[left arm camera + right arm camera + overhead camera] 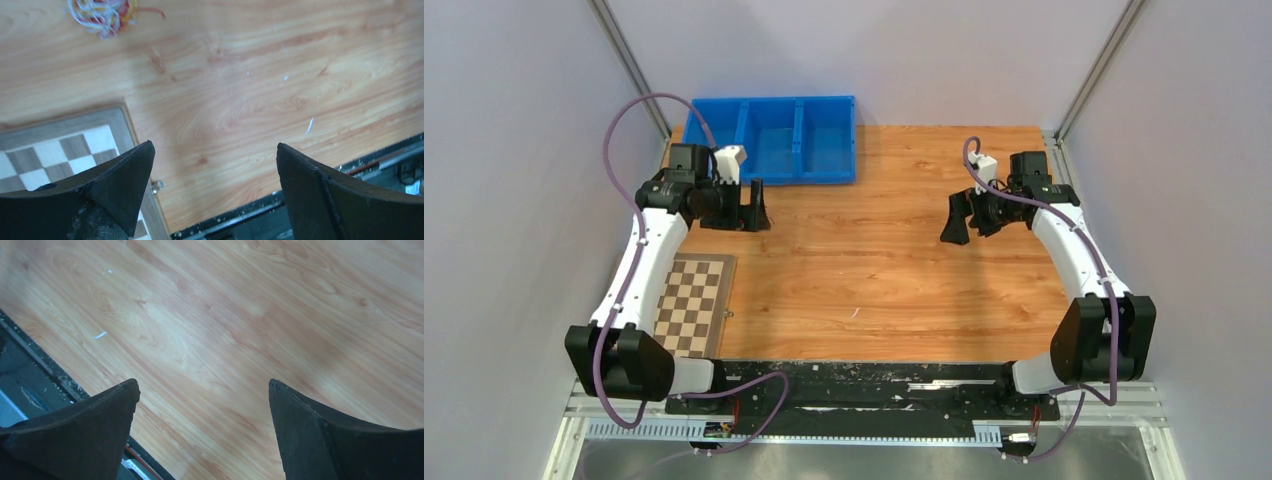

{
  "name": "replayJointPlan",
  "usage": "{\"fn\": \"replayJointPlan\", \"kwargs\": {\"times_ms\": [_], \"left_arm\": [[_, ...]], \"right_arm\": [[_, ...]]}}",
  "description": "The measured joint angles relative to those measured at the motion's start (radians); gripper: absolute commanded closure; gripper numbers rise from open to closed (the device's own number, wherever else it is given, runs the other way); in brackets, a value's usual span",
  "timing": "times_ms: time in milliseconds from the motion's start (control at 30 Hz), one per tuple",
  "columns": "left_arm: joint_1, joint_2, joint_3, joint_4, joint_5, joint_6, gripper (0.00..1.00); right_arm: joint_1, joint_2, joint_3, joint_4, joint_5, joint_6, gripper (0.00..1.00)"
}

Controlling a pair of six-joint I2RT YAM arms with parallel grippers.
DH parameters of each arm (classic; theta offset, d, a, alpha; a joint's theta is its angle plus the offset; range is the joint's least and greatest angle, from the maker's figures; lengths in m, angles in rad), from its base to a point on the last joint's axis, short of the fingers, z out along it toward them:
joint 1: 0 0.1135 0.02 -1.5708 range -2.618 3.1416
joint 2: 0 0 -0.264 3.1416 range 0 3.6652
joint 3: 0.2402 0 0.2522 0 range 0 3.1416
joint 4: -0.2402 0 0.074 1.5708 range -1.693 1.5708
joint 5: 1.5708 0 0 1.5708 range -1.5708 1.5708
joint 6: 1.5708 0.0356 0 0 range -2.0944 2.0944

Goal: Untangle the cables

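The cables (102, 12) show only in the left wrist view, as a small tangled bundle of white, red and yellow-orange wires on the wooden table at the top left edge of that frame. In the top view I cannot see them; the left arm likely covers them. My left gripper (754, 210) (213, 145) is open and empty, held above the table near the blue bin, well away from the bundle. My right gripper (959, 220) (202, 382) is open and empty above bare wood on the right side of the table.
A blue three-compartment bin (774, 135) stands at the back left. A checkerboard (692, 305) (60, 150) lies at the front left. A tiny white scrap (856, 312) (310, 125) (101, 334) lies near the front middle. Grey walls enclose the table.
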State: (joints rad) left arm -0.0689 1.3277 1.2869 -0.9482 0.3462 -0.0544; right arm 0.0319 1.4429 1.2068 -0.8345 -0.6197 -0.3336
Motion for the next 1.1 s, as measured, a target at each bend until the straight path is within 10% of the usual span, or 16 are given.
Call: {"fn": "replayJointPlan", "kwargs": {"times_ms": [300,800,1100], "left_arm": [[0.005,0.048,0.076,0.149,-0.074,-0.045,0.00],[0.139,0.602,0.303,0.161,0.008,0.122,0.01],[0.134,0.759,0.342,0.164,0.094,0.173,0.48]], "right_arm": [[0.000,0.063,0.096,0.026,0.045,-0.046,0.00],[0.000,0.179,0.159,-0.006,0.042,-0.068,0.00],[0.000,0.175,0.084,-0.027,0.033,-0.068,0.00]]}}
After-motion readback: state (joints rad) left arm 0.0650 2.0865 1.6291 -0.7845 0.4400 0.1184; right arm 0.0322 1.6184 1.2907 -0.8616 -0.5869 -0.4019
